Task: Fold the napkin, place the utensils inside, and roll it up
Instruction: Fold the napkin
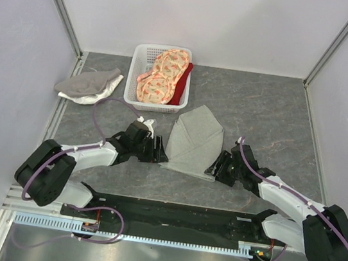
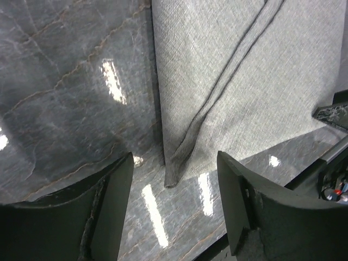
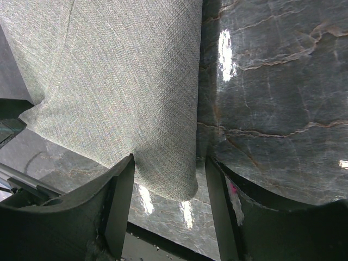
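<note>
Two grippers stand at the near corners of the napkin (image 1: 193,140), which lies partly folded on the table (image 1: 261,110), its far tip near the white basket (image 1: 132,79). The left gripper (image 2: 174,163) is at the napkin's near left corner and the right gripper (image 3: 169,163) at its near right corner. Both have their jaws apart and hold nothing, and the cloth lies flat below them. I see no fork anywhere around the napkin. The step in hand seems to be the folding. To do it well, I think each corner should sit deep between the jaws before closing, so that all layers are caught, also the overlapping flap that runs along the napkin's left side. Both arms should then lift and travel together, otherwise the napkin may skew or the flap may open.
</note>
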### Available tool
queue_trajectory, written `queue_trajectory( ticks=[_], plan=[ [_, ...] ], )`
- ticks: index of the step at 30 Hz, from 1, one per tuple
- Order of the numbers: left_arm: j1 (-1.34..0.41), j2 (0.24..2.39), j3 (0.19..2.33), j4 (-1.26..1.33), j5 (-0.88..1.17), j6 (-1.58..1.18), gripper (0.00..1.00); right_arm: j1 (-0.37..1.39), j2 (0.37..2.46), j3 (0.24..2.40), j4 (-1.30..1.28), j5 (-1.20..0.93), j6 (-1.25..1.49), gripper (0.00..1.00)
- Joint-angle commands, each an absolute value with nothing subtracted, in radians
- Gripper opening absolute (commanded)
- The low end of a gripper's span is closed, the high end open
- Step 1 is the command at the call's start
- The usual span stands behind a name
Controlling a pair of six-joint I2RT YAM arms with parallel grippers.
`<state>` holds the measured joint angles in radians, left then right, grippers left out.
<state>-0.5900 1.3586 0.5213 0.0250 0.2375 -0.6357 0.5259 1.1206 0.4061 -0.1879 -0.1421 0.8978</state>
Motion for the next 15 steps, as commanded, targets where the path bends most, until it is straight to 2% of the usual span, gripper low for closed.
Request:
queue_trajectory(
  ticks=[1,8,15],
  plan=[
    [-0.581,1.393,0.517,0.124,0.242,-0.684,0.68,0.523,1.127,0.376,-0.252,-0.109,0.89,0.64],
    [-0.581,1.422,0.5,0.129,0.288,-0.713,0.55,0.522,1.129,0.374,-0.25,-0.107,0.89,0.64],
    [-0.583,1.422,0.459,0.109,0.301,-0.741,0.49,0.522,1.121,0.373,-0.25,-0.104,0.891,0.64]
  ],
)
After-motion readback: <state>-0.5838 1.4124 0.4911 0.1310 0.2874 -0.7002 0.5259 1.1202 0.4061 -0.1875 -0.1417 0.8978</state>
